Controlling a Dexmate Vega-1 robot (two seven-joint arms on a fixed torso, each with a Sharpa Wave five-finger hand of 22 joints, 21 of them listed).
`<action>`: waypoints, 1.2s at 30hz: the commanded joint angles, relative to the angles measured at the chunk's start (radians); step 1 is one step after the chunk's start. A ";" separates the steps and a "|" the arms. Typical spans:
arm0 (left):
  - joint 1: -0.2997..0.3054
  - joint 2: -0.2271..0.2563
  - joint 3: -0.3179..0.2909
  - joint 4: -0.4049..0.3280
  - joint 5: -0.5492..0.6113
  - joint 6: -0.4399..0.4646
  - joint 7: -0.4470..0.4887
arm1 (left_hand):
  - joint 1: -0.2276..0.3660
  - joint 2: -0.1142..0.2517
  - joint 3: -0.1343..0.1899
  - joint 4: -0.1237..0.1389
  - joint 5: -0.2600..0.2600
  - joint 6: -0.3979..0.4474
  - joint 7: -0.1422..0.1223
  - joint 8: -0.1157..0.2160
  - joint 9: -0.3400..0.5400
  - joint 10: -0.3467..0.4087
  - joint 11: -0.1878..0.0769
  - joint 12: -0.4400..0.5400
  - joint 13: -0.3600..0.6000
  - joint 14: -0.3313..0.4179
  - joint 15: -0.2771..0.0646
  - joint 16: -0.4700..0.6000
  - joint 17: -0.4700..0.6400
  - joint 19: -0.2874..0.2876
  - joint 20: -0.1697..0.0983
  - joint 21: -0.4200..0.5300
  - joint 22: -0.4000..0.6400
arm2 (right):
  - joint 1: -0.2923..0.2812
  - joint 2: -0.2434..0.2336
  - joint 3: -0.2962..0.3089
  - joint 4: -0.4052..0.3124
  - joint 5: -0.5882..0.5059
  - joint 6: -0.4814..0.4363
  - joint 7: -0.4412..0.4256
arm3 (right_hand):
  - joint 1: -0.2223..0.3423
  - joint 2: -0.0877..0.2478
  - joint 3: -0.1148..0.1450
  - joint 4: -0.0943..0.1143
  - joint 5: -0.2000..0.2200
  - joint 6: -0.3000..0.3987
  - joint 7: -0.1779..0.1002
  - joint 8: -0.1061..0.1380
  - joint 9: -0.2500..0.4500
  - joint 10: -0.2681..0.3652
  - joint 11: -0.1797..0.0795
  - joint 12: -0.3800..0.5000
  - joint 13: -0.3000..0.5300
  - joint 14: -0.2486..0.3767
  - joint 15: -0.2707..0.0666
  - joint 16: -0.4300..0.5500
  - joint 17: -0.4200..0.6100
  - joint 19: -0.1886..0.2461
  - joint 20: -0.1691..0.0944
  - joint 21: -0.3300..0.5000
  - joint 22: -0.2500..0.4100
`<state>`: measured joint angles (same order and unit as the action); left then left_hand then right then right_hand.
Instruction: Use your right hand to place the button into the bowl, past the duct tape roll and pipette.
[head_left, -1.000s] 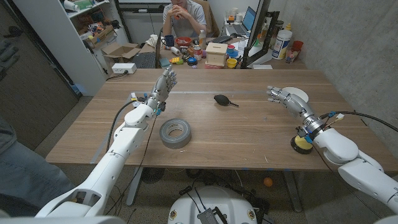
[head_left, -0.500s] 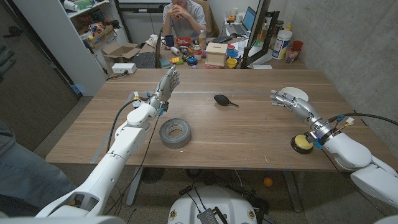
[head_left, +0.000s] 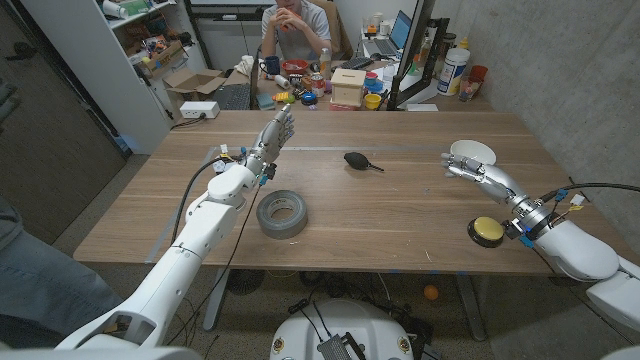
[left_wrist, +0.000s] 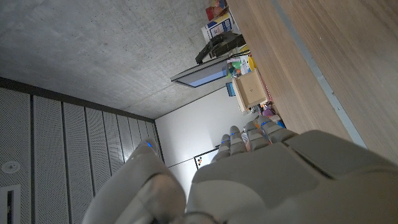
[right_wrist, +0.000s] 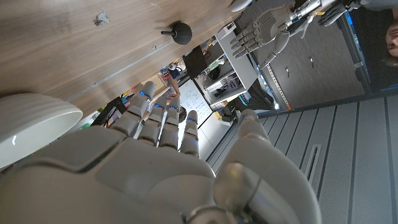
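lying on table: one button (head_left: 486, 231), one bowl (head_left: 472, 153), one tape roll (head_left: 282, 213); both hands empty, fingers apart.

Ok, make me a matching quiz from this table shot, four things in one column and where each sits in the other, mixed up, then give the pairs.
Things:
1. duct tape roll
2. button
3. bowl
4. pipette

Places:
A. far right part of the table, just beyond the right hand
B. near the table's middle, toward the far edge
C. near right edge, beside the right wrist
D. left of centre, next to the left forearm

Pairs: 1-D, 2-C, 3-A, 4-B
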<state>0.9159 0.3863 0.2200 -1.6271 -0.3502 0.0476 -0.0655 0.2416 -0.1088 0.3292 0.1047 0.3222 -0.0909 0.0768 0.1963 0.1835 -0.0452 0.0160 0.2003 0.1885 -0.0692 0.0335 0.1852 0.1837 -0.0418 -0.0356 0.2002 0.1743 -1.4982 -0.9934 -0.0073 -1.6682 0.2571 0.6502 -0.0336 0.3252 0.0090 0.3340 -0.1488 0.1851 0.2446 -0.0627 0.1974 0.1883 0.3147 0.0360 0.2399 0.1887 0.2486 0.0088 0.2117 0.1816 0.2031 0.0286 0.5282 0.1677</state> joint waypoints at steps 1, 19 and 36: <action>0.011 0.020 0.010 -0.063 0.024 0.066 0.023 | 0.003 0.005 -0.001 0.000 0.003 0.007 -0.001 0.005 0.003 0.005 -0.004 0.007 0.002 0.002 0.003 0.005 0.002 -0.007 0.005 0.001 0.005 | -0.066 0.006 0.067 0.005 -0.153 0.041 -0.084 | 0.000 -0.016 -0.006 0.001 0.009 0.001 -0.008 0.001 0.006 0.013 -0.003 0.003 0.002 0.013 -0.008 0.003 0.002 0.015 0.002 -0.003 0.003; -0.001 0.023 0.024 -0.088 0.055 0.133 0.022 | 0.005 0.008 -0.005 0.000 0.003 0.010 0.001 0.005 0.004 0.007 -0.002 0.007 0.002 0.005 0.007 0.005 0.002 -0.007 0.010 0.001 0.005 | -0.117 0.066 0.136 0.044 -0.401 0.110 -0.202 | 0.001 -0.048 -0.018 0.001 0.035 0.004 -0.024 0.003 0.007 0.077 -0.039 0.021 0.004 0.072 -0.039 0.006 0.002 0.087 -0.002 -0.013 0.004; 0.011 0.013 0.014 -0.098 0.067 0.150 0.028 | 0.006 0.010 -0.008 0.000 0.003 0.017 0.001 0.007 0.004 0.009 -0.001 0.007 0.002 0.005 0.007 0.005 0.003 -0.007 0.012 0.001 0.005 | -0.136 0.102 0.226 0.035 -0.691 0.084 -0.328 | 0.003 -0.067 -0.025 0.003 0.063 0.012 -0.067 0.007 0.009 0.077 -0.066 0.015 0.005 0.040 -0.075 -0.016 0.003 0.127 0.015 -0.026 0.004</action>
<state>0.9174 0.4036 0.2419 -1.7159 -0.2928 0.1822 -0.0445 0.2455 -0.1049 0.3211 0.1047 0.3222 -0.0801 0.0767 0.1963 0.1835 -0.0416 0.0125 0.2003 0.1884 -0.0640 0.0386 0.1852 0.1836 -0.0472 -0.0303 0.2002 0.1743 -1.6204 -0.9100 0.1739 -1.6356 -0.2938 0.7480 -0.2969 0.3271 -0.0452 0.3132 -0.1446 0.2406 0.2536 -0.1219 0.1974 0.1931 0.3892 -0.0217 0.2555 0.1884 0.2909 -0.0413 0.1983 0.1817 0.3160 0.0381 0.5029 0.1700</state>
